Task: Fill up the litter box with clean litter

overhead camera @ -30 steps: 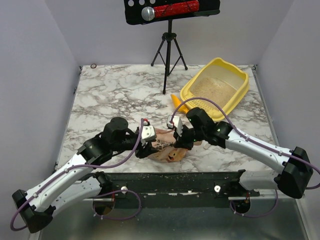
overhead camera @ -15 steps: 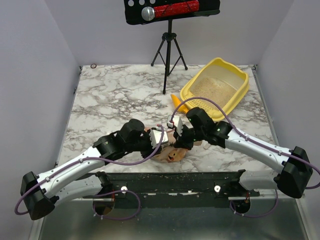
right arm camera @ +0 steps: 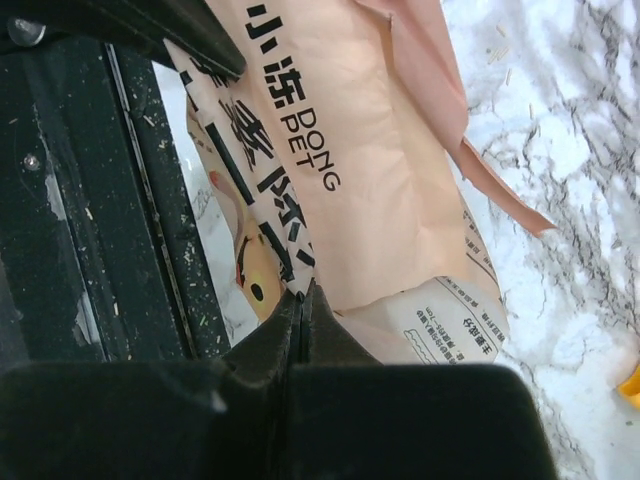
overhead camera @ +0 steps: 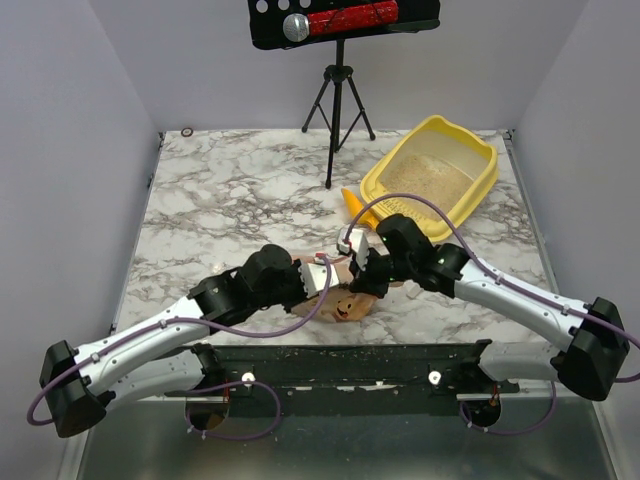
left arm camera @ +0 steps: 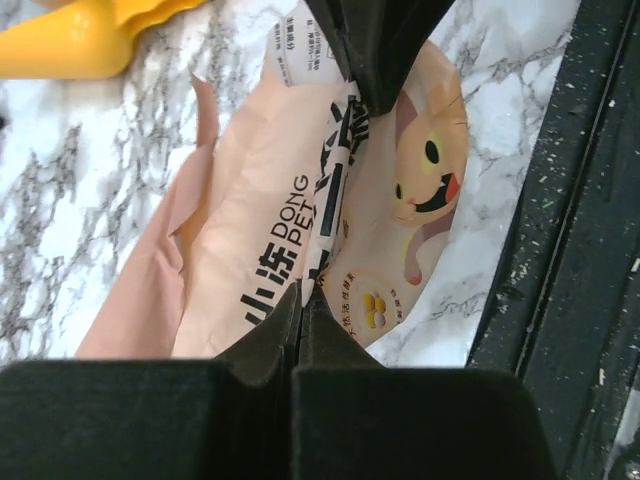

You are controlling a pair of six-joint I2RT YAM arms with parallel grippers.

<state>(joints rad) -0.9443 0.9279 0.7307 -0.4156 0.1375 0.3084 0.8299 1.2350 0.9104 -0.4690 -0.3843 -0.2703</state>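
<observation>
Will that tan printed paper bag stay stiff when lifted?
Probably floppy: the tan printed paper bag is creased. Likely light, since it looks nearly empty. It may sag between the left gripper and right gripper pinching it.

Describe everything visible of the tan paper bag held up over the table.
The tan paper bag is creased, printed with black Chinese characters, "DONG PET" and a cartoon cat face. It is held up over the white marble-patterned table near its front edge. The left arm's jaws are shut on one edge, the right arm's jaws on the same edge.
</observation>
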